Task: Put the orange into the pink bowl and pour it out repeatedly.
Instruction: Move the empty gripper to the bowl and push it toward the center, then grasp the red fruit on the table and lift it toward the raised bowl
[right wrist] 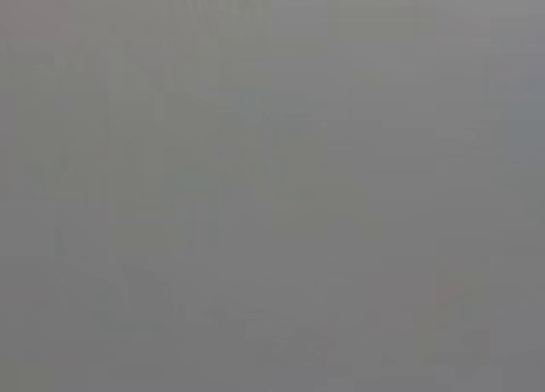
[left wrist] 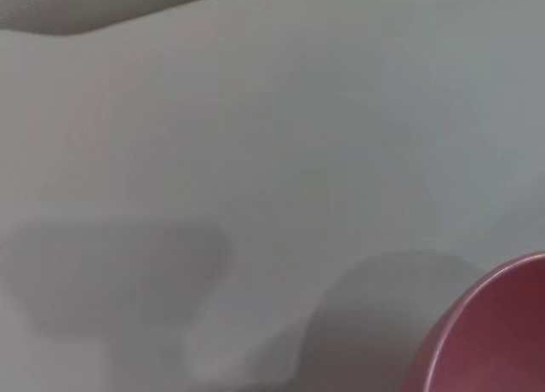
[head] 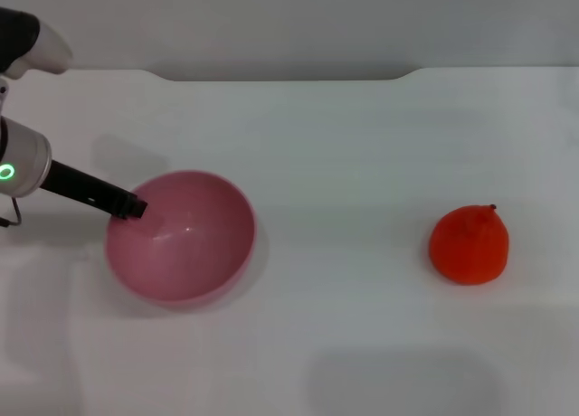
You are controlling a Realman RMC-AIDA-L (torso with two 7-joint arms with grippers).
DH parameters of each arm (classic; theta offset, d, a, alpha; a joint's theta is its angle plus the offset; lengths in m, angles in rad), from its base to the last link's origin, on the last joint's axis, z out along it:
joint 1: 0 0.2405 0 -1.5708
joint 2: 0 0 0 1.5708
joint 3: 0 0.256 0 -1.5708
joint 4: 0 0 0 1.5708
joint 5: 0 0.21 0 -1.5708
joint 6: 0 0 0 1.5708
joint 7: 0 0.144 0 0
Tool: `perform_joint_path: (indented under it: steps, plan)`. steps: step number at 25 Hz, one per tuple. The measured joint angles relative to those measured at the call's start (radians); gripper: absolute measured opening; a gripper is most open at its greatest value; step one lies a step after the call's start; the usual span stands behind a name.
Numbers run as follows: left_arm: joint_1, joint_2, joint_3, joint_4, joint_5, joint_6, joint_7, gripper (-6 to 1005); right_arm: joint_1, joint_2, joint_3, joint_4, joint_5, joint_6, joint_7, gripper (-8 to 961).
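The pink bowl point(head: 185, 244) sits on the white table at the left, open side up and with nothing in it. My left gripper point(head: 129, 207) reaches in from the left, and its black fingers are closed on the bowl's far-left rim. A part of the bowl's rim also shows in the left wrist view point(left wrist: 494, 332). The orange point(head: 469, 245) lies on the table at the right, well apart from the bowl, its stem nub pointing up and right. My right gripper is out of view, and its wrist view shows only plain grey.
The white table point(head: 344, 145) ends at a far edge with a raised step in the back wall. A faint shadow lies on the table near the front middle point(head: 403, 380).
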Motion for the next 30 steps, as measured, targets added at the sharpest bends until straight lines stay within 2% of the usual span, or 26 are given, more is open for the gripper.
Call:
perform_joint_path:
  steps: [2, 4, 6, 9, 11, 12, 15, 19, 21, 24, 30]
  plan:
    - [-0.003, 0.003, 0.000, 0.001, 0.000, 0.000, 0.004, 41, -0.029, -0.020, -0.003, -0.092, -0.135, -0.019, 0.239, 551]
    - [-0.006, 0.005, 0.000, 0.002, -0.001, -0.001, 0.008, 41, -0.036, -0.055, 0.002, -0.174, -0.305, -0.066, 0.455, 551]
    - [-0.014, 0.005, 0.000, 0.002, -0.001, -0.005, 0.024, 41, -0.026, -0.097, 0.005, -0.245, -0.479, -0.117, 0.636, 551]
    - [-0.015, 0.005, 0.000, 0.002, -0.001, -0.005, 0.026, 41, 0.027, -0.171, 0.038, -0.373, -0.824, -0.168, 0.955, 550]
    - [-0.023, 0.007, -0.001, 0.002, -0.001, -0.010, 0.040, 41, 0.073, -0.194, 0.101, -0.448, -1.091, -0.220, 1.148, 549]
    - [-0.026, 0.007, -0.001, 0.002, 0.000, -0.010, 0.044, 41, 0.097, -0.197, 0.139, -0.490, -1.236, -0.251, 1.240, 549]
    - [-0.034, 0.011, -0.001, 0.004, 0.001, -0.011, 0.054, 41, 0.157, -0.193, 0.201, -0.627, -1.617, -0.327, 1.471, 550]
    - [-0.048, 0.013, -0.002, 0.008, 0.002, -0.007, 0.063, 41, 0.243, -0.180, 0.196, -0.742, -2.048, -0.417, 1.715, 551]
    - [-0.051, 0.014, -0.001, 0.008, 0.002, -0.005, 0.063, 41, 0.282, -0.157, 0.182, -0.774, -2.236, -0.472, 1.790, 551]
    - [-0.053, 0.015, 0.001, 0.009, 0.002, -0.005, 0.063, 41, 0.318, -0.106, 0.146, -0.818, -2.476, -0.553, 1.852, 550]
    - [-0.069, 0.012, 0.007, 0.009, 0.002, -0.003, 0.063, 41, 0.326, -0.013, 0.065, -0.856, -2.773, -0.639, 1.881, 550]
